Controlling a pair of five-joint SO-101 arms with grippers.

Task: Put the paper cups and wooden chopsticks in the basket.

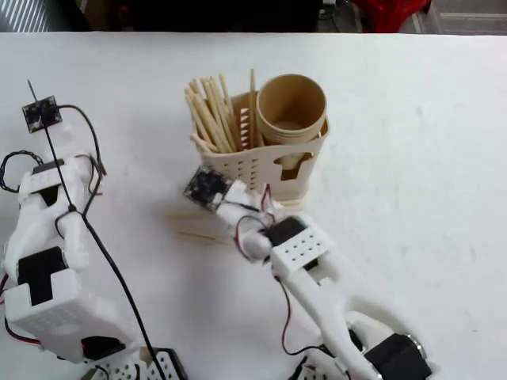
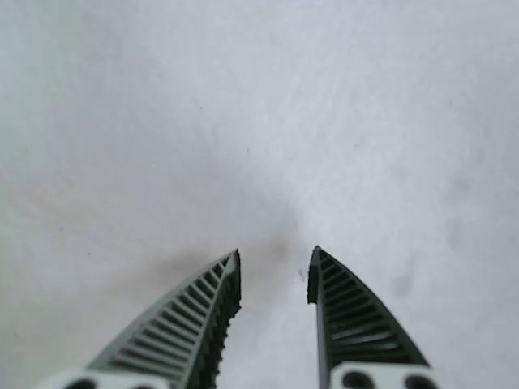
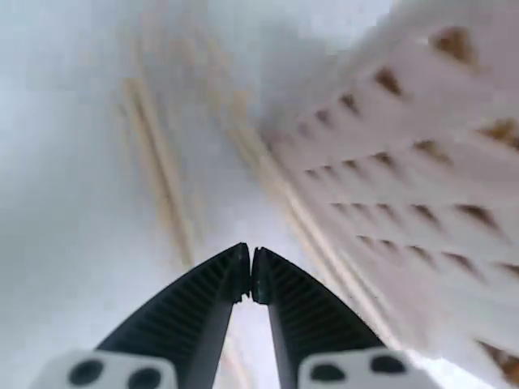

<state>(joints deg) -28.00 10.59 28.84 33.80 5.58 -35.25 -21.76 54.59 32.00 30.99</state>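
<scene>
The slotted white basket [image 1: 261, 168] stands mid-table. Several wooden chopsticks [image 1: 210, 111] stand in one of its compartments, and stacked brown paper cups [image 1: 291, 108] sit in the other. A couple of loose chopsticks [image 1: 198, 234] lie flat on the table just in front of the basket. My right arm [image 1: 297, 252] reaches to the basket's front. My right gripper [image 3: 250, 267] is shut with nothing between its tips, low over the table between a loose chopstick [image 3: 158, 174] and the basket wall [image 3: 405, 154]. My left gripper [image 2: 274, 261] is open over bare table.
My left arm [image 1: 47, 229] is folded at the table's left side, with black cables trailing across it. The white tabletop [image 1: 412, 158] stretches wide to the right of the basket. Dark objects line the far edge.
</scene>
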